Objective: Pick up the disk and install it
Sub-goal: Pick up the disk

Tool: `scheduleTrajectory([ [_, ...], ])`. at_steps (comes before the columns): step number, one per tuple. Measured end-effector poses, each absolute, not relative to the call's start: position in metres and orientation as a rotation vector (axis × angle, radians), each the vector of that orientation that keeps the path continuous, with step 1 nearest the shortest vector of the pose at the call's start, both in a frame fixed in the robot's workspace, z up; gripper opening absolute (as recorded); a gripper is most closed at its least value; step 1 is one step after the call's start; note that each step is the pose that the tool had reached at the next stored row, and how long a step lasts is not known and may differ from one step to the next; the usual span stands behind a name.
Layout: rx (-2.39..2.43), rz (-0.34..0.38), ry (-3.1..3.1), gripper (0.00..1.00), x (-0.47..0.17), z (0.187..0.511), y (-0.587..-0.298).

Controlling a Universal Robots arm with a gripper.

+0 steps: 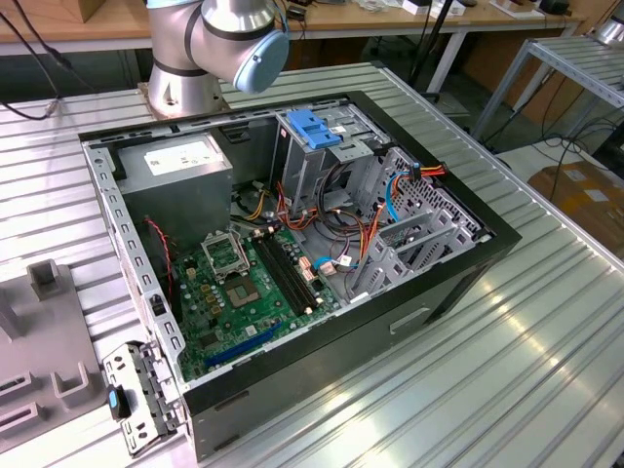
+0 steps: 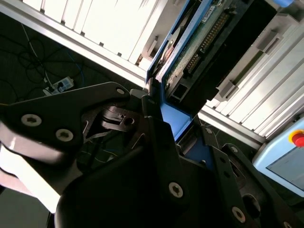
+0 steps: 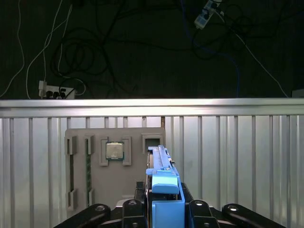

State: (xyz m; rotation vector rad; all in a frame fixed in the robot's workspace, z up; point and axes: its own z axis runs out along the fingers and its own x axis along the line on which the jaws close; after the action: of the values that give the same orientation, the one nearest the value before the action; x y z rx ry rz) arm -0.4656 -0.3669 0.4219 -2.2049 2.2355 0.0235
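The disk stands on edge between my gripper's black fingers, its blue carrier rail facing the first wrist view. In the second wrist view the disk shows its green circuit-board underside and a blue rail. My gripper is shut on the disk's blue carrier end and holds it above the ribbed aluminium table. In the exterior view the open computer case lies on the table, and its metal drive cage carries a blue latch.
Under the held disk lies a grey parts tray with a processor chip in it; the same tray sits at the exterior view's left. Cables and power strips lie on the dark floor past the table edge. A pendant with a red button is nearby.
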Motion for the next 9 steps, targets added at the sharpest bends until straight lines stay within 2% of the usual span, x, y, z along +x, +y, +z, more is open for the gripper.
scheduleTrajectory([
  [9, -2.205, 0.024, 2.235, 0.37, -0.4656, 0.4245, -0.3669],
])
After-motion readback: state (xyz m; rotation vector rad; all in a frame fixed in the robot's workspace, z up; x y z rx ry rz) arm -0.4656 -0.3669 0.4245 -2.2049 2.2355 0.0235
